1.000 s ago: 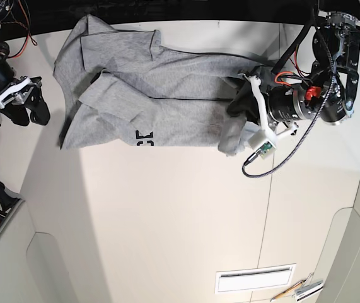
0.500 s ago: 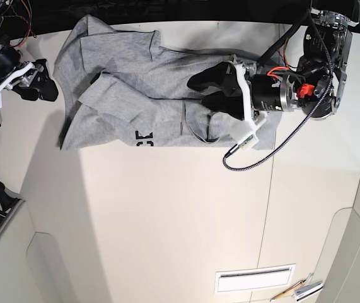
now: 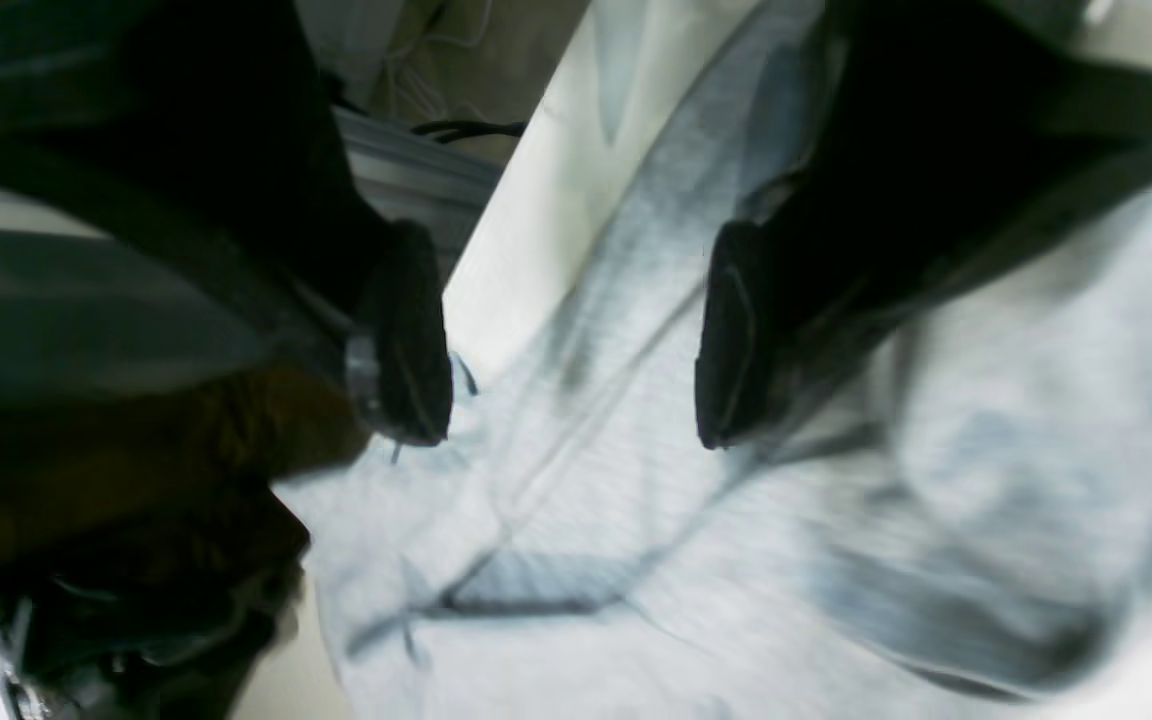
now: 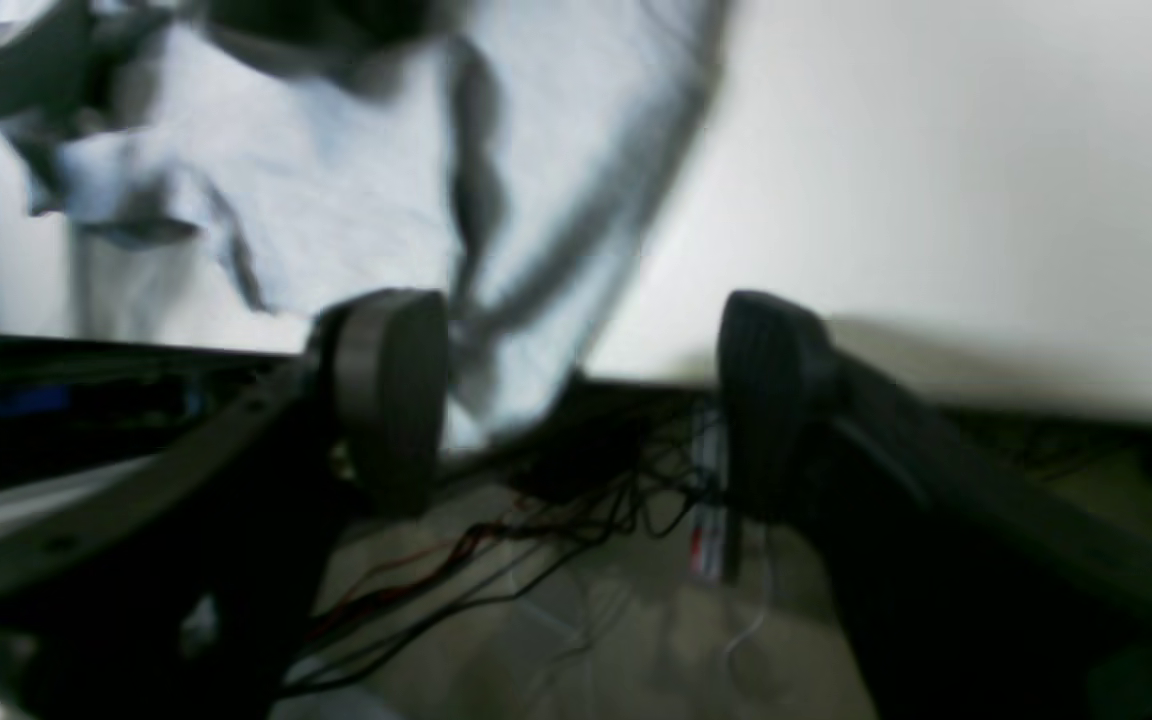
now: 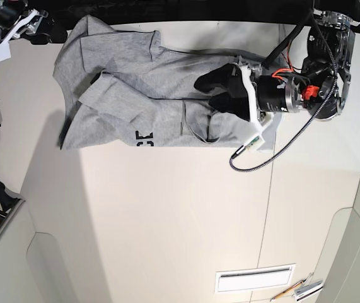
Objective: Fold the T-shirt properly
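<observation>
Right gripper (image 5: 38, 22) retreated to corner, blurred; T-shirt (image 5: 135, 95) lettering half-hidden.

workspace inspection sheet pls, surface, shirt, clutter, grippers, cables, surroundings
surface: white table, bare over its lower part.
job's things: T-shirt lies bunched along the far edge, partly folded over itself; black letters show at its lower hem.
clutter: vent-like slot and small tools near the lower right.
grippers: left gripper open over the shirt's right end, cloth between the jaws, not pinched; right gripper open, at the table's far left corner, holding nothing.
cables: braided cable loops from the left arm onto the table.
surroundings: wires beyond the table edge in the right wrist view.
</observation>
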Controlling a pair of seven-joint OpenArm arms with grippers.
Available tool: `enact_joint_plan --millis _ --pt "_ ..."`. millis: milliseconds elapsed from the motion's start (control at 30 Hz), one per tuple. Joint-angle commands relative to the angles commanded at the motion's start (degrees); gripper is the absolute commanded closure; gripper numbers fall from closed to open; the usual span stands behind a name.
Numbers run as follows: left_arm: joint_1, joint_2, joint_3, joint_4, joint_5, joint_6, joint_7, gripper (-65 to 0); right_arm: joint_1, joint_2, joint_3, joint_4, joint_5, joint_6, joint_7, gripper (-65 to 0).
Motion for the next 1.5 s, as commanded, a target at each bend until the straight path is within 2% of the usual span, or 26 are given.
enact_joint_plan --millis 167,233,300,433,533,600,633,767,867,900,967,1000,1033,1100,1133,1300,1433,1500 --pt "1.27 0.0 -7.52 0.0 -5.25 0.0 1.75 -41.6 0.02 -1.49 -0.09 6.16 -0.42 0.0 -0.15 -42.0" --pt "1.64 -0.02 -8.28 0.0 -5.42 0.0 1.79 -41.6 0.2 -1.57 -1.31 6.32 -0.85 -0.02 0.17 -42.0" --pt "2.08 0.0 -8.26 0.0 -5.44 0.0 1.7 -41.6 0.26 -1.57 -4.48 6.32 -2.01 -0.02 1.01 -42.0" --pt "2.67 0.0 -8.26 0.0 -5.62 0.0 1.77 -41.6 0.35 -1.57 -14.4 6.32 -4.94 -0.07 2.27 -42.0" --pt "3.69 0.0 -8.26 0.0 -9.75 0.0 3.82 -41.6 0.35 -1.57 -19.78 6.32 -5.35 -0.07 2.27 -41.9" --pt "5.68 0.0 -8.26 0.0 -14.19 0.0 6.03 -41.4 0.35 -1.57 -21.7 6.69 -5.55 -0.07 2.27 -41.9" --pt "7.08 0.0 -8.26 0.0 -15.44 0.0 6.03 -41.4 0.35 -1.57 -21.88 7.21 -5.97 -0.07 2.49 -41.9" --pt "13.66 0.26 -8.24 0.26 -15.44 0.0 6.03 -41.4 1.29 -1.44 -20.37 10.71 -9.55 -0.92 6.99 -41.9" --pt "16.35 2.95 -8.2 0.24 -15.44 0.0 6.03 -41.1 5.7 -1.4 -16.2 10.99 -11.58 -1.66 7.21 -41.9" --pt "17.03 4.15 -8.2 0.24 -15.44 0.0 6.03 -39.2 7.28 -1.4 -14.56 10.99 -11.76 -2.1 7.23 -41.7" --pt "18.38 6.38 -8.13 0.24 -11.34 0.0 5.03 -32.8 10.56 -1.18 -11.78 10.97 -12.55 -2.23 7.48 -41.1" --pt "18.99 7.28 -8.02 0.24 -9.16 0.0 3.82 -30.7 11.91 -1.07 -10.62 10.97 -13.57 -2.34 7.67 -34.8" --pt "19.58 8.0 -7.91 0.24 -7.5 0.0 2.82 -29.4 13.14 -1.07 -9.55 10.97 -14.12 -2.73 7.65 -25.5" --pt "20.65 8.74 -6.93 0.17 -4.63 0.0 1.36 -29.3 14.71 -0.92 -7.8 10.93 -15.04 -2.91 7.85 -6.4" --pt "21.14 8.9 -6.1 0.17 -3.32 0.0 0.66 -29.3 15.21 -0.44 -7.28 10.82 -15.54 -2.89 8.22 0.0" --pt "21.55 8.87 2.47 0.15 3.76 0.0 -3.39 -26.2 15.93 2.71 -6.88 10.32 -21.42 -3.1 12.44 0.0" --pt "21.51 9.42 9.42 0.13 16.81 0.0 -14.03 -26.2 15.91 2.89 -6.88 10.32 -21.68 -3.3 12.55 0.0" --pt "21.14 10.82 9.86 0.13 21.11 0.0 -15.52 -26.4 15.89 2.89 -6.88 10.32 -21.86 -3.32 12.52 0.0"
